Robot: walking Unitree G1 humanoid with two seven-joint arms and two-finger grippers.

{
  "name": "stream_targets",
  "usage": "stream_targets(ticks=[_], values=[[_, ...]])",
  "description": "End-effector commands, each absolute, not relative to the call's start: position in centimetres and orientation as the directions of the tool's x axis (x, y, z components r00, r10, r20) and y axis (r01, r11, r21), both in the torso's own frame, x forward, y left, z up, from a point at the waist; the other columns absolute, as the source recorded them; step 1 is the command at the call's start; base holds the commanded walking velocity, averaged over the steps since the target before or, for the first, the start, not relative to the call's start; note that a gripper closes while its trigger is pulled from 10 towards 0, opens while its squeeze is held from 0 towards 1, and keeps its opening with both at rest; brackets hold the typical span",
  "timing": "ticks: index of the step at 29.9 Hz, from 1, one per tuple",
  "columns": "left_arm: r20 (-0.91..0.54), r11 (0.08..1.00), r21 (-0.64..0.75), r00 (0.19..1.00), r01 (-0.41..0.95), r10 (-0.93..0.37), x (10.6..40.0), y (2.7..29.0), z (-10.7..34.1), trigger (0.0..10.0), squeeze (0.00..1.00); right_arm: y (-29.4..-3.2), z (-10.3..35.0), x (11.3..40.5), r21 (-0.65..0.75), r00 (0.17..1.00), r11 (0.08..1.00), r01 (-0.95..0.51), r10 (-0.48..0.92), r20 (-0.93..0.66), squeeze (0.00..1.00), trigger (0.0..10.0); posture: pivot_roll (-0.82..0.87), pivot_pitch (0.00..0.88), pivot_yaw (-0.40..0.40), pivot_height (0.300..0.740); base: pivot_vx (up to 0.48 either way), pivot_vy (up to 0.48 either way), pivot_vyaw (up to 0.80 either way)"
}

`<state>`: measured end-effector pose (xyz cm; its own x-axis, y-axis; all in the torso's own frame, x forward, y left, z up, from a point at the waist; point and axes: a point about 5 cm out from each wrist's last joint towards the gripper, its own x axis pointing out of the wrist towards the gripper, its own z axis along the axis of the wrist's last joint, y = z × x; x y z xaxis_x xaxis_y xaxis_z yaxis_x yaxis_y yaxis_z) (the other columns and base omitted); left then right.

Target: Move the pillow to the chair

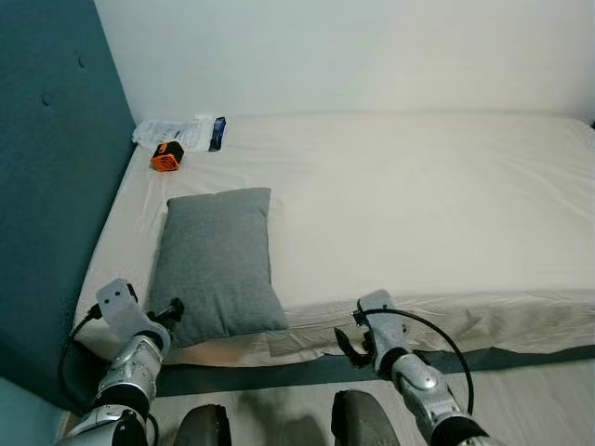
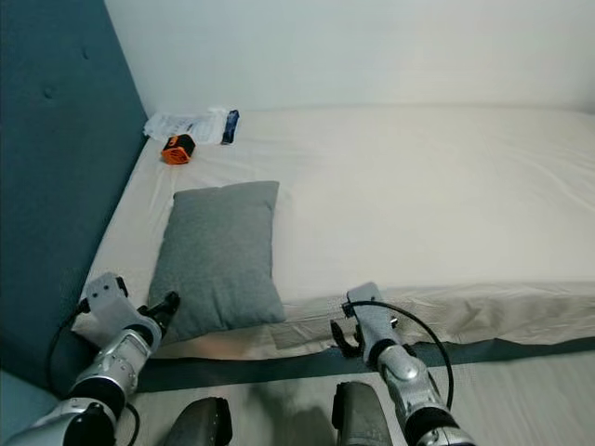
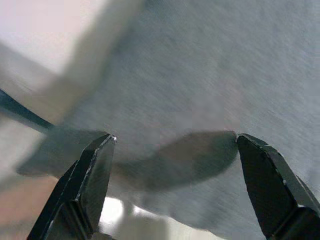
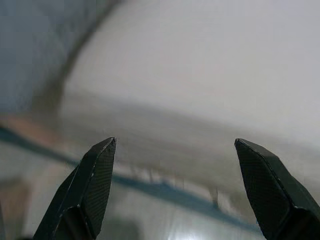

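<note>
Bed, cream sheet, against teal headboard and white wall. Grey pillow lay at its near left edge; orange object and packet beyond. Left gripper spread, close before the pillow; right gripper spread, facing the bed's edge.

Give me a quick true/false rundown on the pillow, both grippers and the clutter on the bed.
1. The grey pillow lies on the bed near the teal headboard. True.
2. The left gripper is shut on the pillow. False: its fingers are open, at the pillow's near edge.
3. The right gripper is open, facing the bed's edge. True.
4. An orange object sits on the pillow. False: it sits apart, by the white packet at the bed's far corner.
</note>
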<state>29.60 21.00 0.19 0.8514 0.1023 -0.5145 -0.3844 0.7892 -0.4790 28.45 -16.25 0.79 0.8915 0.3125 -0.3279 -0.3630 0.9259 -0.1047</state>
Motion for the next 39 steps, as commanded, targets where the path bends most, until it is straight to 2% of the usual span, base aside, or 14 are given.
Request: stream_targets(ticks=[1, 9, 11, 12, 13, 16, 18, 21, 24, 27, 29, 33, 36, 39], values=[[-0.548, 0.787, -0.484, 0.834, -0.382, 0.068, 29.3, 20.2, -0.4, 10.0, 1.0, -15.9, 1.3, 28.7, -0.094, 0.9, 0.926, -0.367, 0.328, -0.287, 0.0, 10.0, -0.02, 0.099, -0.057, 0.611, 0.0, 0.0, 0.0], [-0.649, 0.699, -0.406, 0.724, -0.589, 0.233, 27.1, 22.6, -2.0, 10.0, 1.0, -15.4, 2.4, 29.5, -0.074, 0.908, 0.926, -0.37, 0.344, -0.237, 0.0, 10.0, -0.03, 0.133, -0.055, 0.611, 0.0, 0.0, 0.0], [-0.682, 0.53, -0.415, 0.638, -0.74, 0.357, 25.3, 25.3, -2.6, 10.0, 1.0, -15.4, 2.7, 29.7, -0.053, 0.908, 0.926, -0.374, 0.354, -0.223, 0.0, 10.0, -0.03, 0.145, -0.059, 0.611, 0.0, 0.0, 0.0], [-0.682, 0.53, -0.415, 0.638, -0.74, 0.357, 25.3, 25.3, -2.6, 10.0, 1.0, -15.4, 2.7, 29.7, -0.053, 0.908, 0.926, -0.374, 0.354, -0.223, 0.0, 10.0, -0.03, 0.145, -0.059, 0.611, 0.0, 0.0, 0.0], [-0.695, 0.469, -0.448, 0.626, -0.761, 0.354, 24.9, 25.8, -2.8, 10.0, 1.0, -15.4, 2.8, 29.8, -0.043, 0.909, 0.927, -0.372, 0.355, -0.218, 0.0, 10.0, -0.03, 0.147, -0.065, 0.611, 0.0, 0.0, 0.0], [-0.692, 0.378, -0.585, 0.684, -0.718, 0.229, 24.9, 24.6, -3.2, 10.0, 1.0, -15.4, 2.9, 29.8, -0.037, 0.909, 0.927, -0.372, 0.356, -0.215, 0.0, 10.0, -0.03, 0.153, -0.074, 0.611, 0.0, 0.0, 0.0], [-0.692, 0.378, -0.585, 0.684, -0.718, 0.229, 24.9, 24.6, -3.2, 10.0, 1.0, -15.4, 2.9, 29.8, -0.037, 0.909, 0.927, -0.372, 0.356, -0.215, 0.0, 10.0, -0.03, 0.153, -0.074, 0.611, 0.0, 0.0, 0.0], [-0.625, 0.22, -0.738, 0.769, -0.638, 0.135, 25.6, 22.7, -3.1, 10.0, 1.0, -15.4, 2.9, 29.8, -0.028, 0.908, 0.927, -0.373, 0.359, -0.215, 0.0, 10.0, -0.04, 0.159, -0.077, 0.611, 0.0, 0.0, 0.0], [-0.519, 0.136, -0.838, 0.849, -0.528, 0.1, 26.6, 21.0, -2.5, 10.0, 1.0, -15.4, 3.0, 29.9, -0.019, 0.909, 0.928, -0.373, 0.361, -0.21, 0.0, 10.0, -0.05, 0.164, -0.08, 0.611, 0.0, 0.0, 0.0], [-0.509, 0.12, -0.847, 0.855, -0.518, 0.101, 26.7, 20.8, -2.4, 10.0, 1.0, -15.4, 3.0, 29.9, -0.017, 0.908, 0.927, -0.374, 0.362, -0.21, 0.0, 10.0, -0.05, 0.164, -0.08, 0.611, 0.0, 0.0, 0.0], [-0.353, 0.074, -0.931, 0.933, -0.358, 0.069, 27.8, 19.6, -1.1, 10.0, 1.0, -15.7, 3.1, 29.8, -0.012, 0.909, 0.928, -0.373, 0.363, -0.204, 0.0, 10.0, -0.06, 0.17, -0.078, 0.611, 0.0, 0.0, 0.0], [-0.225, 0.01, -0.974, 0.974, -0.226, 0.04, 28.4, 18.7, -0.1, 10.0, 1.0, -15.9, 3.2, 29.8, -0.006, 0.911, 0.929, -0.369, 0.361, -0.2, 0.0, 10.0, -0.07, 0.173, -0.075, 0.611, 0.0, 0.0, 0.0], [-0.187, 0.012, -0.982, 0.982, -0.187, -0.028, 28.6, 17.5, 0.1, 10.0, 1.0, -16.0, 3.2, 29.7, -0.006, 0.911, 0.929, -0.37, 0.361, -0.2, 0.0, 10.0, -0.07, 0.176, -0.073, 0.611, 0.0, 0.0, 0.0], [-0.199, 0.08, -0.978, 0.976, -0.192, -0.094, 28.6, 16.1, -0.2, 10.0, 1.0, -15.9, 3.2, 29.6, -0.006, 0.909, 0.928, -0.373, 0.364, -0.201, 0.0, 10.0, -0.07, 0.178, -0.073, 0.611, 0.0, 0.0, 0.0]])
